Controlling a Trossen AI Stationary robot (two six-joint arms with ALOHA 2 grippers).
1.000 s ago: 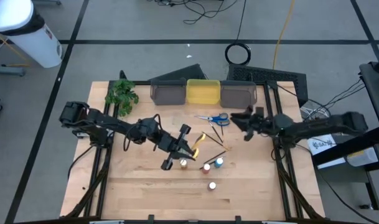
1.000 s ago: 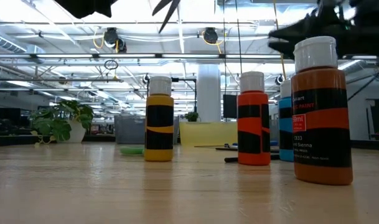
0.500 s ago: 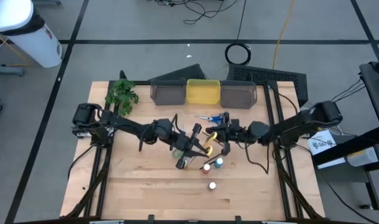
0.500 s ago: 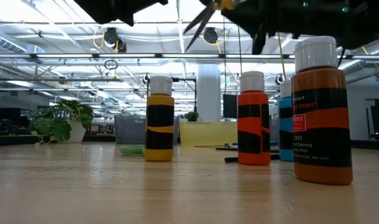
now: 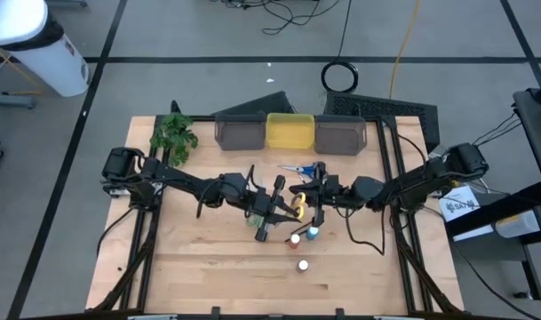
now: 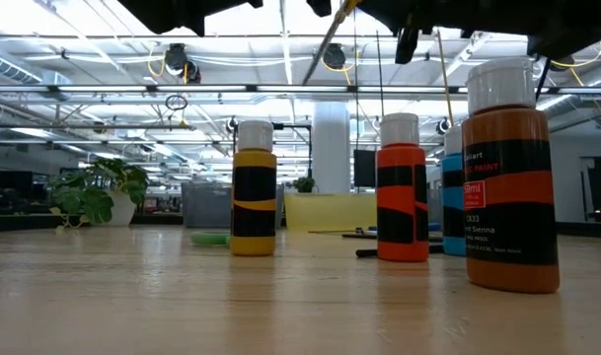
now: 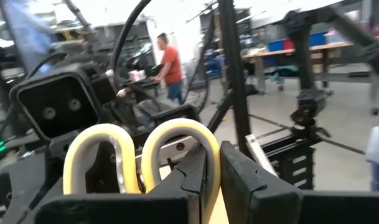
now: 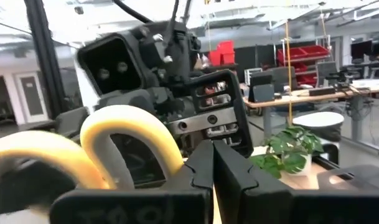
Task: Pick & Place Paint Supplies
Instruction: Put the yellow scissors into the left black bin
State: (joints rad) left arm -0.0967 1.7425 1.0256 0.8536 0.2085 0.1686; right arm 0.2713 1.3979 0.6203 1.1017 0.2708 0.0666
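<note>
The yellow-handled scissors (image 5: 298, 206) hang above the table's middle, held by my left gripper (image 5: 283, 203), which reaches in from the left. Their dark blade (image 6: 325, 44) slants down. My right gripper (image 5: 313, 203) comes from the right, shut, right beside the handle loops (image 8: 130, 127). Whether it touches them I cannot tell. Under both grippers small white-capped paint bottles stand on their bases: yellow (image 6: 253, 187), orange-red (image 6: 402, 187), blue (image 6: 451, 197) and brown (image 6: 512, 173). The blue-and-red scissors (image 5: 304, 167) lie flat farther back. A thin dark brush (image 6: 379, 252) lies on the wood. My left gripper pinches one side of a yellow handle loop (image 7: 211, 168) between its two fingers (image 7: 239, 180), which point roughly level toward the table's right side. The scissors are lifted clear, with both loops standing up in front of the fingers and the blade hanging down.
Two grey bins (image 5: 239, 132) (image 5: 341, 133) with a yellow bin (image 5: 290, 131) between them stand along the far edge. A green plant (image 5: 174, 135) sits at the far left. Bare wood lies along the near edge and on the table's left half.
My right gripper has swept from the table's right side toward the middle and now stands at the scissors' handles. My left gripper has carried the yellow scissors a little toward the right; the blade has stayed clear of the table and gone right and down in the low view.
</note>
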